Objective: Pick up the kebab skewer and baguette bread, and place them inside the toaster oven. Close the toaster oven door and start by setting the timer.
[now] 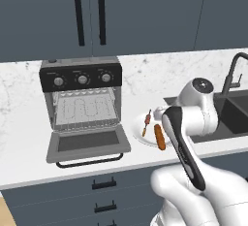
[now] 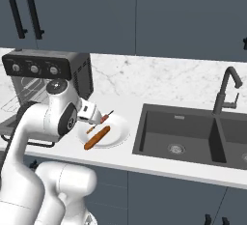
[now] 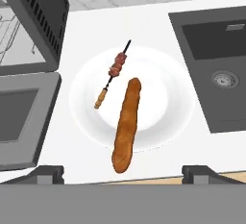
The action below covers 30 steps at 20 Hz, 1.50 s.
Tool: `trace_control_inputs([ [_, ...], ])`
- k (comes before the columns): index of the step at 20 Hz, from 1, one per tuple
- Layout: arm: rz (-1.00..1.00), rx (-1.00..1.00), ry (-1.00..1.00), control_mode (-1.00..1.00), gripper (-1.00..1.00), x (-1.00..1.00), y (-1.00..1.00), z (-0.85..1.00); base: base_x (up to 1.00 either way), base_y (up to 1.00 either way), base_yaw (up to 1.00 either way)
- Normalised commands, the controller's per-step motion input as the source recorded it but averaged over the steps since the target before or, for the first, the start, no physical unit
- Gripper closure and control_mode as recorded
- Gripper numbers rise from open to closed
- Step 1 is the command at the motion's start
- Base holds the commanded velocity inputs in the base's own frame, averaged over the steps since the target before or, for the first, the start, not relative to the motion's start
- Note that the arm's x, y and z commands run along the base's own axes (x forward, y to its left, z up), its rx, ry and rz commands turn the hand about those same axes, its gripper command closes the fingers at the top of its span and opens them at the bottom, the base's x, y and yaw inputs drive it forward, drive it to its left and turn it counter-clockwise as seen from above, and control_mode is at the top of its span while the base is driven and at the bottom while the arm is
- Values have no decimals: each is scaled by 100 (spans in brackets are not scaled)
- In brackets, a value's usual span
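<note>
The oven (image 1: 82, 99) stood open, its door (image 1: 88, 144) down flat; the counter (image 1: 29, 137) around the plate (image 3: 173, 103) lay bare, with the sink (image 2: 178, 134) just beside.

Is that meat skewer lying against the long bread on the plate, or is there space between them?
Apart. In the hand view, white plate shows plainly between the kebab skewer and the baguette bread along their whole length.

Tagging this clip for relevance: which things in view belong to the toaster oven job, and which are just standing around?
Part of the job: kebab skewer; baguette bread; toaster oven; toaster oven door, dropped open; gripper, fingers apart above the food.

Just around: white plate under the food; sink; faucet; upper cabinets.
</note>
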Motion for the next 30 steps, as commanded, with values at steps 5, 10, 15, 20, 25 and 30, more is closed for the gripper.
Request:
trace_control_inputs([
  [5,-3,0,12,-100,-100,29,-18,-48,0,0,0],
  [10,0,0,15,-100,-100,34,0,-48,0,0,0],
  [15,0,0,18,-100,-100,48,0,-31,0,0,0],
  [20,0,0,17,-100,-100,50,0,-19,0,0,0],
  [25,0,0,15,-100,-100,39,3,-38,0,0,0],
  [30,0,0,12,-100,-100,26,0,-31,0,0,0],
])
